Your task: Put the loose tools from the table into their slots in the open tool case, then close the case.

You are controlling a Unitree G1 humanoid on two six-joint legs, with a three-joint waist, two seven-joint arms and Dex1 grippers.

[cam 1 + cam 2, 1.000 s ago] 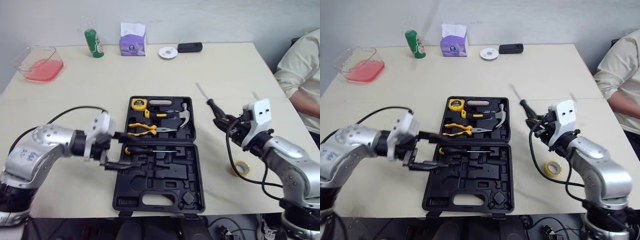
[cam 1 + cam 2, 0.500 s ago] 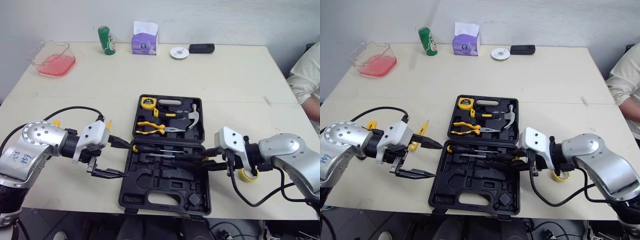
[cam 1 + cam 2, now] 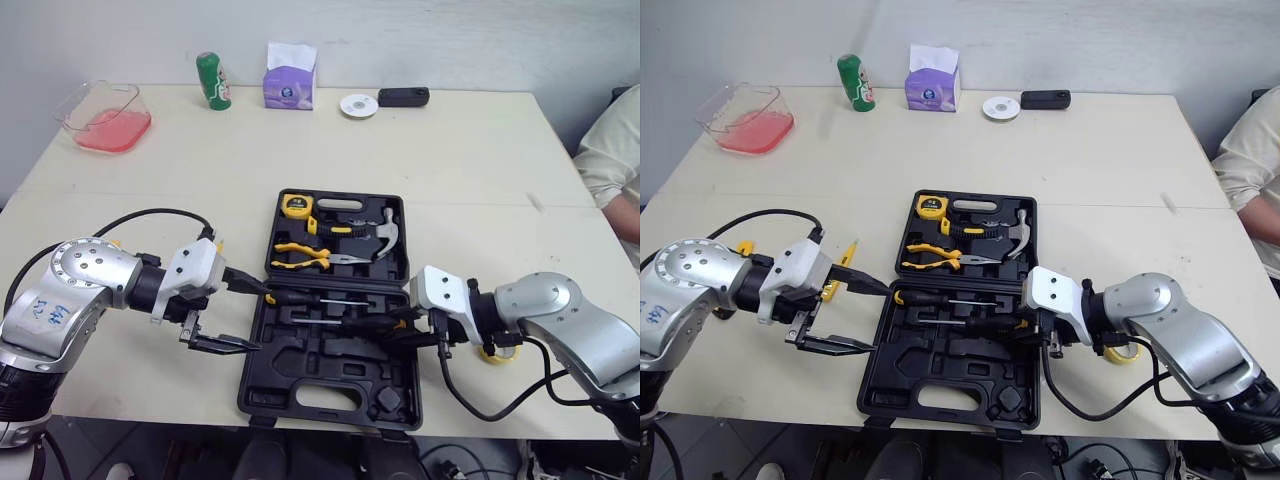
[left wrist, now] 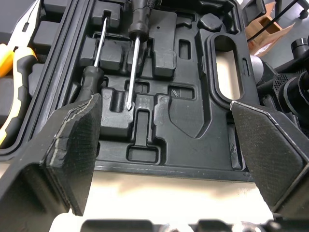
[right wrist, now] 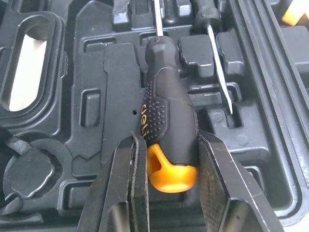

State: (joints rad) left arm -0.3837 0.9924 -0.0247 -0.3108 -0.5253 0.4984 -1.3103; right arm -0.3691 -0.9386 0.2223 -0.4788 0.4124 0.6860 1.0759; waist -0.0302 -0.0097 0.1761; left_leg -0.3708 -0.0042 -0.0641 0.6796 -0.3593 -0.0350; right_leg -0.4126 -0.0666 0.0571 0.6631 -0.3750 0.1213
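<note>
My left gripper point(image 3: 238, 315) hangs spread wide at the left edge of the open tool case point(image 3: 325, 340). My right gripper point(image 5: 170, 145) seems to pinch the black-and-orange screwdriver point(image 5: 169, 121) over its slot in the case's near half. Next I'd seat it, then release.

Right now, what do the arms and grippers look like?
Left arm and right arm: rounded silver shells, blue handwriting on the left. White block at each wrist, black cable looping from it. Left gripper and right gripper: two black wedge-shaped fingers with textured pads.
</note>
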